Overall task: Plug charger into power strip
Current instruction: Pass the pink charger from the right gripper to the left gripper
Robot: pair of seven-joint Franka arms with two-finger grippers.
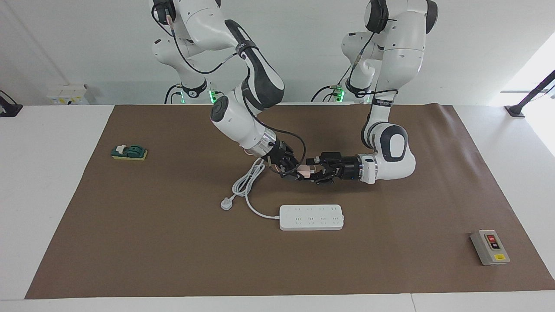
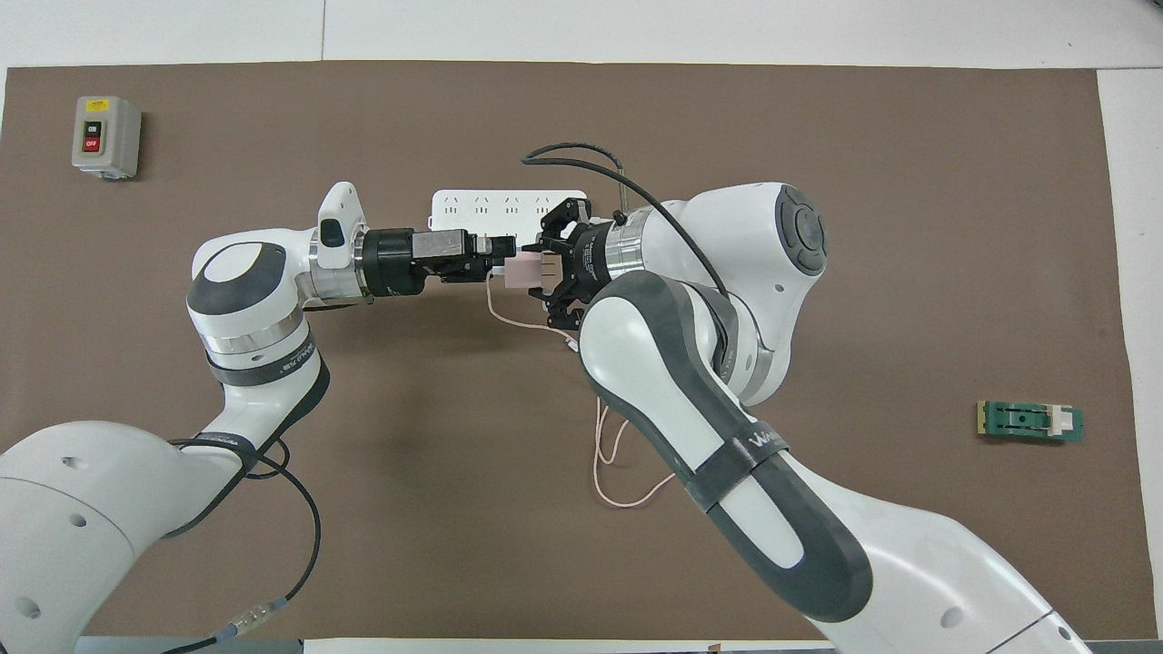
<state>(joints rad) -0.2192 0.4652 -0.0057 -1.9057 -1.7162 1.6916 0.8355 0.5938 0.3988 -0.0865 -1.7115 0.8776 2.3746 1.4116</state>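
The pale pink charger hangs in the air over the mat, a little nearer to the robots than the power strip. My right gripper is shut on its one end. My left gripper meets it from the other end, lying level and open, with its fingers on either side of the cube. The thin pink cable droops from the charger to the mat under the right arm. Seen from overhead, the left hand covers part of the strip.
The strip's thick white cord and round plug lie coiled toward the right arm's end. A grey button box sits toward the left arm's end. A small green part lies toward the right arm's end.
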